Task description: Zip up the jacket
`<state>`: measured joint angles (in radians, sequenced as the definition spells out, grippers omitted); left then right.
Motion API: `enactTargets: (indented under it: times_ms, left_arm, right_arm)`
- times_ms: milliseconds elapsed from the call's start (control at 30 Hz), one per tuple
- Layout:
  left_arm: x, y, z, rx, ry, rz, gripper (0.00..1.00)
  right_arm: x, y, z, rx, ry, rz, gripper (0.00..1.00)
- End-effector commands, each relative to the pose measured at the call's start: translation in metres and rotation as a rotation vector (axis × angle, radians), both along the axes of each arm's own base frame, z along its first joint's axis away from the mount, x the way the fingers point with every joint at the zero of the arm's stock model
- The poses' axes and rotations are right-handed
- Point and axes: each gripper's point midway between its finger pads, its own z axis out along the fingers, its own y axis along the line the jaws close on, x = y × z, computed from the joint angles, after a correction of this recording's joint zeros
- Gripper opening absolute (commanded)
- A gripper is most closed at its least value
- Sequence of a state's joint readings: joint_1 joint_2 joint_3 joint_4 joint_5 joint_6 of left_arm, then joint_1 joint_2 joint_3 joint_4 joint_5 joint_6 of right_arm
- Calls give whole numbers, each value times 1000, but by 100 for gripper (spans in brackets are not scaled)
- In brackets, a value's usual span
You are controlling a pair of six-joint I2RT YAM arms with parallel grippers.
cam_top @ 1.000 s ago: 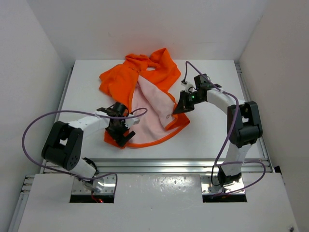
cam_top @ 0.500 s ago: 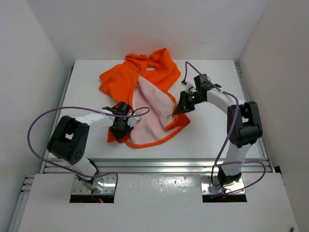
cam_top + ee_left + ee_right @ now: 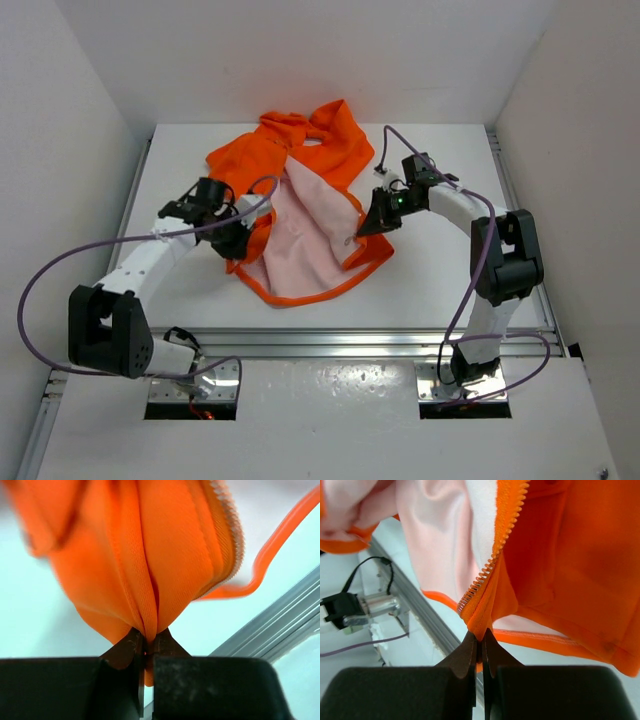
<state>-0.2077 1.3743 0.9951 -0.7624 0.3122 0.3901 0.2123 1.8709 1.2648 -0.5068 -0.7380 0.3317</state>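
Clamping both pairs of jaws on the jacket (image 3: pixel 300 180), lying opened on the table (image 3: pixel 440 290) with pale lining up: nipping an orange fold with the left gripper (image 3: pixel 146 649), pinching cloth just below the zipper teeth (image 3: pixel 492 555) with the right gripper (image 3: pixel 480 647), possibly the tape; reaching inward from both sides

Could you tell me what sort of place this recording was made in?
Probably a lab test cell, not a home: plain white panels wall in a white table, an aluminium rail runs along its near edge, and two robot arms with purple cables hold an orange jacket.
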Motion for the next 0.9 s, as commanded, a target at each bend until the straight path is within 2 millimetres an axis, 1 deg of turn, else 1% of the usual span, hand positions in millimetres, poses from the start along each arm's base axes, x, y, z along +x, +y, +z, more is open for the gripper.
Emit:
enactTargets:
  times_ms: [0,33,67,100,133,167,200,233,300,333,367,400,433,467,500,533,567,600,633,667,700,733,767,833,867]
  left_arm:
    - [21,-23,65,-158,-122,-15,0]
    - [24,-27,76,-195,-120,30,0]
    - [37,-31,88,-216,-127,60,0]
    - [43,-34,93,-236,-115,94,0]
    - [49,-38,97,-258,-101,117,0]
    - [58,-48,100,-308,-61,139,0]
    - [61,-54,102,-340,-35,148,0]
    - [65,-61,103,-377,-12,150,0]
    - [71,-72,104,-441,64,196,0]
    - [76,-82,105,-487,108,187,0]
    - [79,-86,106,-508,133,197,0]
    - [82,-89,107,-528,168,245,0]
    - [91,-92,113,-553,161,270,0]
    - [95,-94,109,-559,191,300,0]
    - [98,-97,113,-588,208,343,0]
    - [104,-101,117,-626,198,345,0]
    - [106,-105,118,-655,209,357,0]
    - [106,-107,126,-711,222,371,0]
    - [99,-112,124,-750,258,364,0]
    - [104,-116,133,-794,216,335,0]
    - [105,-118,136,-824,216,355,0]
    - [101,-120,152,-865,178,325,0]
    - [104,-121,151,-901,118,302,0]
    - [104,-119,162,-957,62,289,0]
    - [98,-121,160,-984,70,256,0]
  right_arm:
    - [9,17,51,132,-138,67,0]
    - [10,19,55,149,-142,65,0]
    - [13,23,67,195,-182,77,0]
    - [9,24,68,198,-174,74,0]
    - [11,27,76,229,-187,67,0]
    - [10,30,78,245,-220,70,0]
    - [11,32,83,255,-241,70,0]
    - [17,37,98,288,-304,64,0]
    - [15,41,103,304,-337,60,0]
    - [21,45,109,324,-386,50,0]
    - [19,46,116,337,-392,40,0]
    - [18,50,117,343,-386,34,0]
    - [21,52,119,352,-404,30,0]
    - [21,54,120,364,-382,14,0]
    - [22,57,124,381,-398,16,0]
    - [24,58,122,395,-417,12,0]
    - [23,59,124,420,-390,-13,0]
    - [26,63,131,448,-446,-7,0]
    - [23,63,121,448,-428,-15,0]
    - [27,64,129,473,-466,-13,0]
    - [26,67,127,481,-463,-7,0]
    - [24,70,126,491,-448,-6,0]
    - [25,72,131,509,-473,0,0]
    - [24,76,130,527,-462,21,0]
    - [21,80,134,550,-472,54,0]
